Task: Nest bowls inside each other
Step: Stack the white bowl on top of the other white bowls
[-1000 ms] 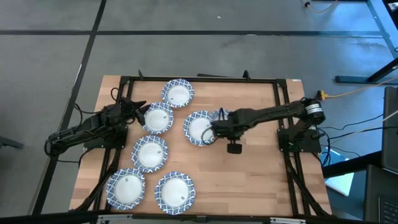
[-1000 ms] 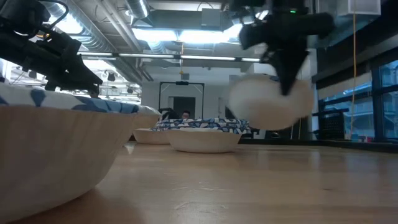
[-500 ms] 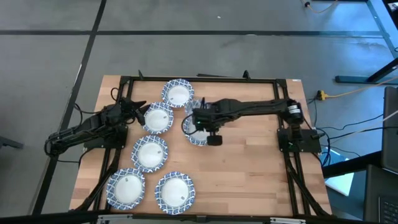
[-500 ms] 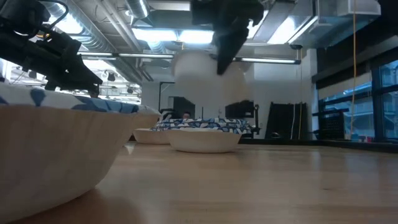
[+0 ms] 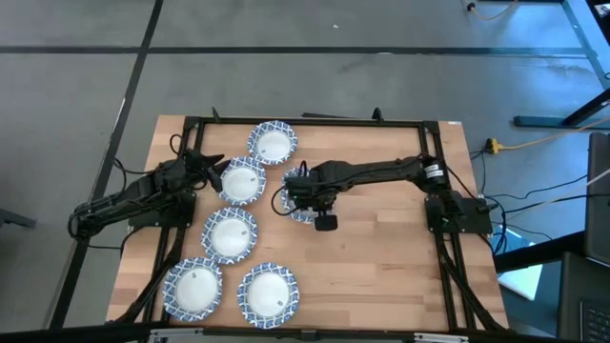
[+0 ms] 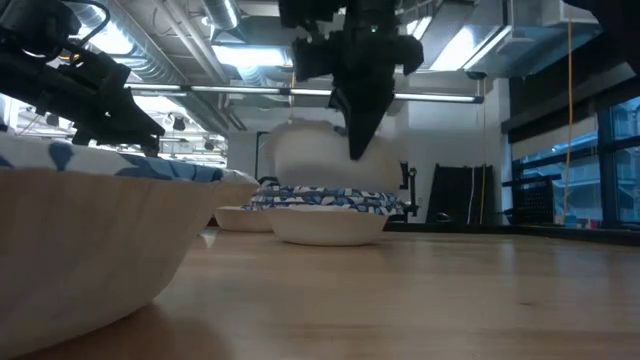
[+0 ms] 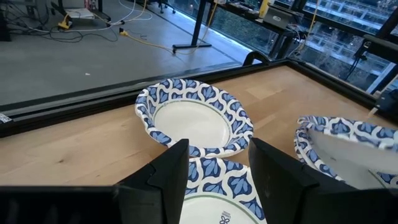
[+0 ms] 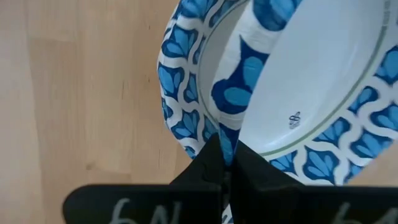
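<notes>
Bowls lie scattered over the pale wooden bench (image 5: 381,257), all small and round, white inside with a blue-and-white patterned rim band. Nearest the bench's left edge in the high view, one bowl (image 5: 193,289) sits at the near left corner, with another (image 5: 267,293) just beside it on its right. Above them a third bowl (image 5: 231,234) rests alone, and farther toward the far edge a fourth (image 5: 242,181) almost touches a fifth (image 5: 273,144).

The left gripper (image 5: 212,168) hangs at the left rim of that fourth bowl. Its own camera shows its two dark fingers (image 7: 168,171) standing apart with nothing between them, over the patterned rim.

Near the bench's middle lies a sixth bowl (image 5: 297,210), largely hidden under the right arm. The right gripper (image 5: 303,186) is stretched out over it, its fingers (image 8: 214,163) pinched tight on the rim of a held bowl (image 8: 311,81). That held bowl hangs tilted, just above the resting one (image 8: 186,112). From table height the held bowl (image 6: 320,150) floats just above the one on the wood (image 6: 325,215); whether they touch cannot be told.
</notes>
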Tool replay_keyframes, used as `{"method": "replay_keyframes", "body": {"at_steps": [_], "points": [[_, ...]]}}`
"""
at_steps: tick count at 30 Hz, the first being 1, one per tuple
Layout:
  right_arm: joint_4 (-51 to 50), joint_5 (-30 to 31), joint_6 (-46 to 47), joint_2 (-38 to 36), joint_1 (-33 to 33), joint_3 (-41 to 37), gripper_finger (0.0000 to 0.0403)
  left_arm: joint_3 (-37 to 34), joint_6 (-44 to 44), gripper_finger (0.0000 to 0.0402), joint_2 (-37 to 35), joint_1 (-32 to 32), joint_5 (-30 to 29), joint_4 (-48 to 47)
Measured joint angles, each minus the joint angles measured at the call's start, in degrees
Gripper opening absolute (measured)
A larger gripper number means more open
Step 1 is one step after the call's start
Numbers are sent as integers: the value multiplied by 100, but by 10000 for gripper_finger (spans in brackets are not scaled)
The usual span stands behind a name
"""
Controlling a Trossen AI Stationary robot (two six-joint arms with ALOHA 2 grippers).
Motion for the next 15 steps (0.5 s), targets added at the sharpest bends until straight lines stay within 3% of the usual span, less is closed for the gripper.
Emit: {"method": "replay_keyframes", "body": {"at_steps": [7, 15], "points": [[-73, -400, -89, 203, -2, -7, 12, -2, 0, 161, -1, 1, 0, 0], [32, -577, -148, 201, 3, -7, 63, -2, 1, 161, -1, 2, 0, 0]]}}
